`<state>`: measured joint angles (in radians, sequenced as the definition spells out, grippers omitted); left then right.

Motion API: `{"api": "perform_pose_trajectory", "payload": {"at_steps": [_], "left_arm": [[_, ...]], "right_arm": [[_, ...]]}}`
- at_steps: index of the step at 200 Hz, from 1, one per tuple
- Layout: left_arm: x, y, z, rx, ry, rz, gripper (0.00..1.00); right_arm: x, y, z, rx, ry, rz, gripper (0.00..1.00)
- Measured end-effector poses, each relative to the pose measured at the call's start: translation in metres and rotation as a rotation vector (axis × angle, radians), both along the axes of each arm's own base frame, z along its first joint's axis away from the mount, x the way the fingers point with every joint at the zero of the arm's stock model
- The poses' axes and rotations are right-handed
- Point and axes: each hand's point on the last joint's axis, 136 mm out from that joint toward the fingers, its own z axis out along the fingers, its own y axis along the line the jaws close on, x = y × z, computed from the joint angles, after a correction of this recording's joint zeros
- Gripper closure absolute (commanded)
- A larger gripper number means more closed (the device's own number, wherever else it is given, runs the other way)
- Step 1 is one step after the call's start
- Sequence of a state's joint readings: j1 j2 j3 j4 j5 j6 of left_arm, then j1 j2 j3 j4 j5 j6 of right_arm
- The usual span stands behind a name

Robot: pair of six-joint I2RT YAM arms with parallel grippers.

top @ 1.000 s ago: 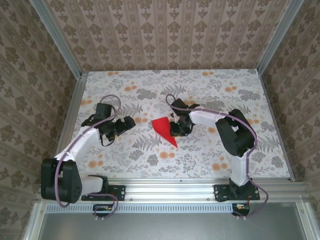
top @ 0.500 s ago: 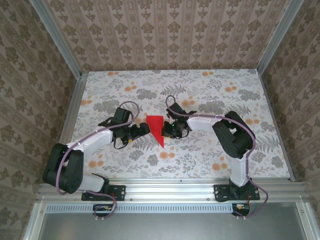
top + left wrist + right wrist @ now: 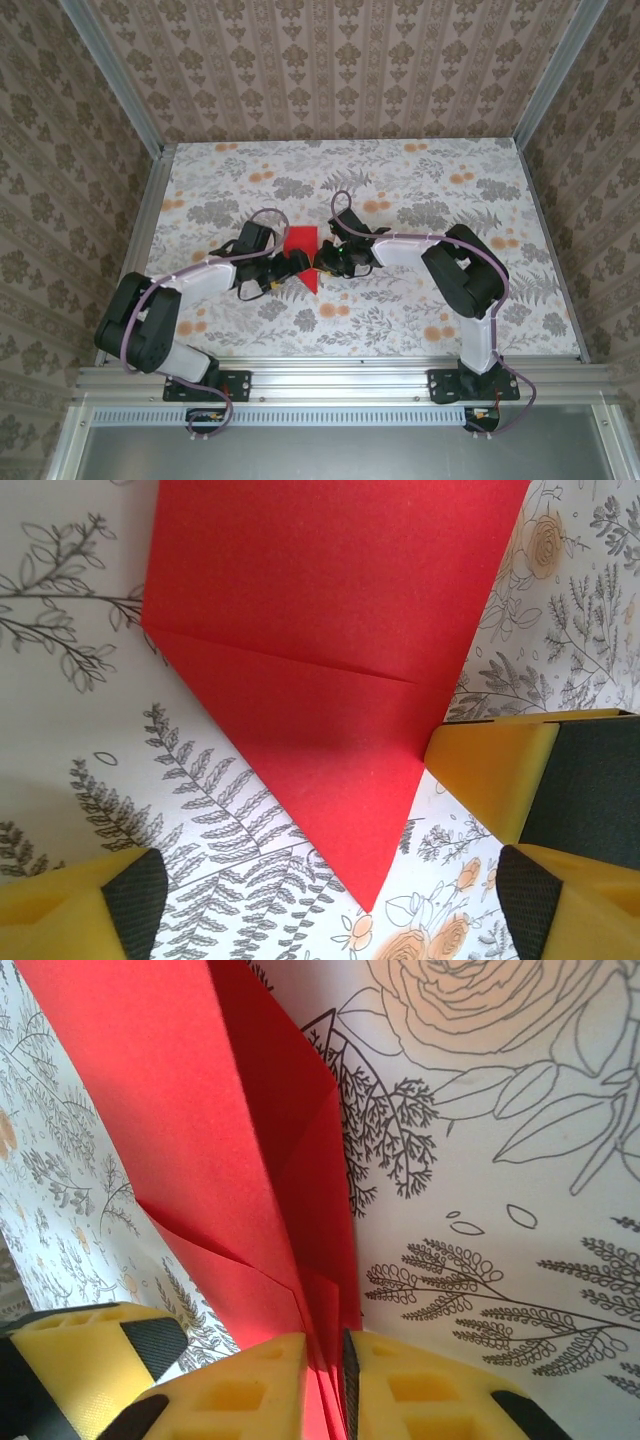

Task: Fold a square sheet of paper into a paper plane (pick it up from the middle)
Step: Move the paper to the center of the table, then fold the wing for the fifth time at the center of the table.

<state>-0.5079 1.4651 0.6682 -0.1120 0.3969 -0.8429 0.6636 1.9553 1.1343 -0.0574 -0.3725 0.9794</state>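
Note:
The red sheet of paper (image 3: 303,252) is folded into a pointed shape and lies mid-table between both grippers. In the left wrist view the paper (image 3: 320,630) shows one crease across it, with its tip pointing down between my fingers. My left gripper (image 3: 287,264) (image 3: 330,905) is open and straddles that tip without touching it. My right gripper (image 3: 325,261) (image 3: 325,1375) is shut on the folded layers of the paper (image 3: 180,1130) at its right edge. One yellow right finger (image 3: 490,770) shows against the paper's corner in the left wrist view.
The table (image 3: 420,190) has a grey and orange flower print. Metal rails (image 3: 330,372) run along its near edge, and patterned walls close the other three sides. The left gripper's finger (image 3: 90,1360) sits close beside the right gripper.
My left arm has swung right until its gripper reaches the paper's tip, its jaws slightly narrower. My right gripper has drawn the paper leftward, turning its point toward the near edge.

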Motion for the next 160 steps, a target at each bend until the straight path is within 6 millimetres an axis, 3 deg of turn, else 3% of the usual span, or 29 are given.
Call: {"api": "perform_pose_trajectory", "payload": {"at_steps": [51,124,160], "left_arm": [[0.001,-0.002,-0.001,-0.009,-0.005,0.002,0.28],[0.004,0.001,-0.006,0.013,-0.006,0.018,0.51],[0.003,0.002,-0.012,0.027,0.006,0.021,0.56]], "right_arm": [[-0.003,-0.005,-0.001,-0.048,-0.009,0.044,0.74],[0.009,-0.001,0.013,-0.089,-0.08,0.12,0.72],[0.012,-0.004,0.022,-0.111,-0.133,0.141,0.68]]}}
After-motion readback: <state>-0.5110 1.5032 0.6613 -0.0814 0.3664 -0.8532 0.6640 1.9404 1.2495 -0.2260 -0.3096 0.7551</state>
